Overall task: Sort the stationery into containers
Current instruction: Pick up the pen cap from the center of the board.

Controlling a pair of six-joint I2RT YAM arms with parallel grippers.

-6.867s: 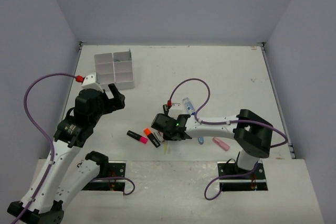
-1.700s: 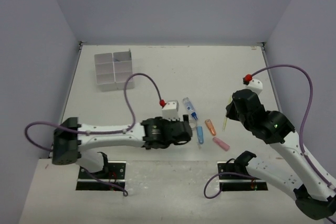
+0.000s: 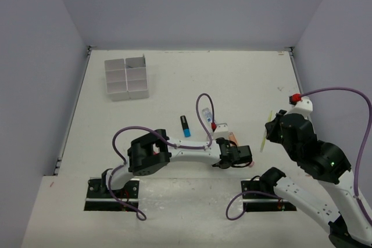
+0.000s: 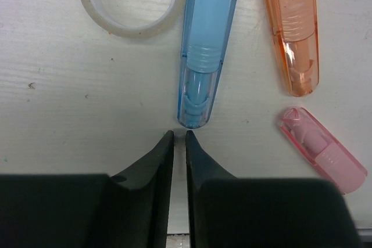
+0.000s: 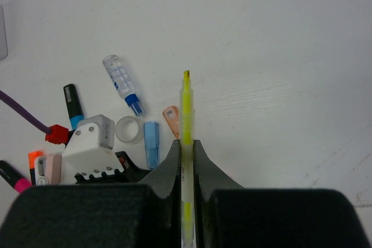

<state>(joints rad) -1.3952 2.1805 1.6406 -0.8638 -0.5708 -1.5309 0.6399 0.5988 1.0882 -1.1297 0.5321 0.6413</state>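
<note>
Left gripper nearly pressed together, empty — spread it astride the translucent blue plastic capsule; right gripper pinches a thin yellow pen.

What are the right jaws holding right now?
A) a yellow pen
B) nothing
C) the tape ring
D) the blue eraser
A: the right wrist view shows a yellow pen clamped between the right jaws with its tip pointing away, while the tape ring and blue eraser lie on the table.
</note>
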